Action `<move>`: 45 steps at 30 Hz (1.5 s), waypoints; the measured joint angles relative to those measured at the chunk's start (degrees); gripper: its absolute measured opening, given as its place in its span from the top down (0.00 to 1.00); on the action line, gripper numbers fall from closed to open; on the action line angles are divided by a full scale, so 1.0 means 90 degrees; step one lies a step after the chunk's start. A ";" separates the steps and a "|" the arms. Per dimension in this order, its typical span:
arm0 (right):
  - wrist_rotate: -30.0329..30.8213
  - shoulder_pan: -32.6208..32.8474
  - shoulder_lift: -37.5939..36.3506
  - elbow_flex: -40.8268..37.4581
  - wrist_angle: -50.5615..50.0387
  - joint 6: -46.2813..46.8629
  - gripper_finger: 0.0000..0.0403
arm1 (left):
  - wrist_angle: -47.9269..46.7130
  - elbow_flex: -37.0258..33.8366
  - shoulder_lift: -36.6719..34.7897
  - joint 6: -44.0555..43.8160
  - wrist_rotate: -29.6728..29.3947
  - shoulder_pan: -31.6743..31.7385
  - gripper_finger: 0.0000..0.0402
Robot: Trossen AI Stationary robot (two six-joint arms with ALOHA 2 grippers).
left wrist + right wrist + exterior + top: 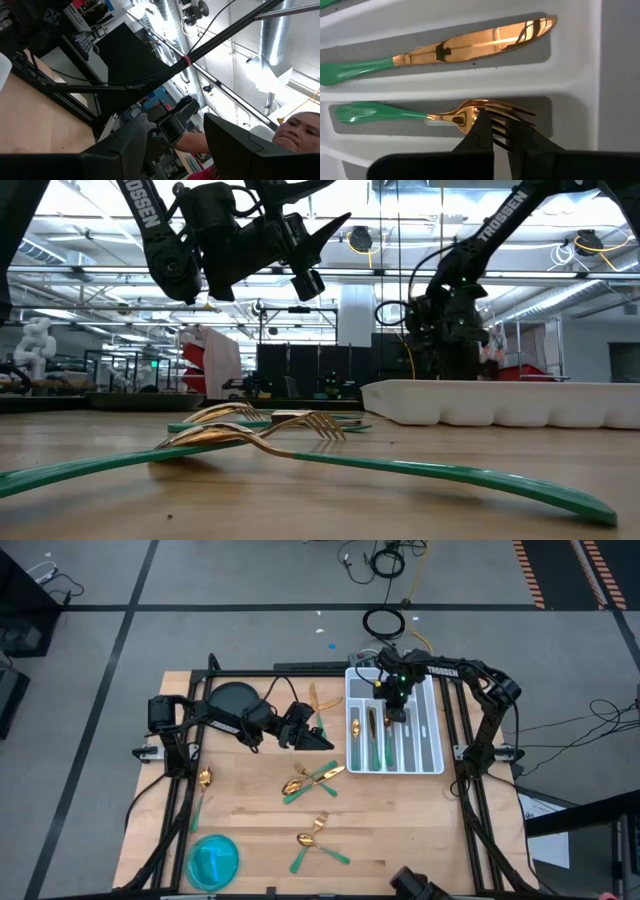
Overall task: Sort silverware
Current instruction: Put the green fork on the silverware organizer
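Observation:
The silverware has gold heads and green handles. Several pieces lie in the white tray [436, 730], among them a knife [470, 45] and a fork [380, 112] in neighbouring slots. My right gripper [502, 122] reaches down into the tray [570, 80] and is shut at the fork's head. Loose forks and spoons [312, 780] lie mid-table, two more [315, 835] nearer the front, one spoon [203, 782] at the left. My left gripper [318, 738] hangs open above the table, tilted slightly up, with nothing between its fingers. My right gripper comes from above, pointing steeply down, and its two fingertips [485, 125] close on the fork's gold head [465, 114] at the root of the tines. The fork lies along its slot, its green handle on the slot's floor.
A dark round plate [232, 700] sits at the far left and a blue bowl [213, 860] at the near left corner. Two pieces lie just left of the tray. A black frame rims the table. A person shows beyond the table in the left wrist view [300, 135].

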 joint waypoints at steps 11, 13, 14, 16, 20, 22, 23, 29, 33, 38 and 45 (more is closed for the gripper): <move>-0.0041 0.0091 0.0001 -0.0209 0.0182 0.0096 1.00 | -0.0002 0.0000 0.0000 0.0000 -0.0049 0.0000 0.50; -0.0043 0.0094 0.0003 -0.0209 0.0185 0.0104 1.00 | -0.0002 0.0000 0.0000 0.0000 -0.0066 0.0000 0.50; -0.0044 0.0094 0.0003 -0.0209 0.0186 0.0114 1.00 | -0.0002 0.0000 0.0000 -0.0001 -0.0072 0.0000 0.50; -0.0053 0.0094 0.0003 -0.0209 0.0187 0.0118 1.00 | -0.0002 0.0000 0.0000 -0.0001 -0.0086 0.0000 0.50; -0.0039 0.0094 0.0008 -0.0211 0.0194 0.0220 0.94 | -0.0002 0.0000 0.0000 -0.0002 -0.0092 0.0000 0.50; 0.0019 0.0104 0.0010 -0.0213 0.0221 0.0248 0.88 | -0.0002 0.0000 0.0000 -0.0002 -0.0092 0.0000 0.50; 0.0039 0.0104 0.0010 -0.0216 0.0228 0.0253 0.86 | -0.0002 0.0000 0.0000 -0.0002 -0.0092 0.0000 0.50; 0.0113 0.0111 0.0018 -0.0221 0.0275 0.0288 0.77 | -0.0002 0.0000 0.0000 -0.0002 -0.0092 0.0000 0.50; 0.0180 0.0099 0.0015 -0.0213 0.0319 0.0305 0.77 | -0.0002 0.0000 0.0000 -0.0002 -0.0092 0.0000 0.50; 0.0175 0.0100 0.0015 -0.0211 0.0272 0.0296 0.75 | -0.0002 0.0000 0.0000 -0.0002 -0.0092 0.0000 0.50; 0.0193 0.0151 0.0016 -0.0206 0.0122 0.0259 0.68 | -0.0002 0.0000 0.0000 -0.0002 -0.0092 0.0000 0.50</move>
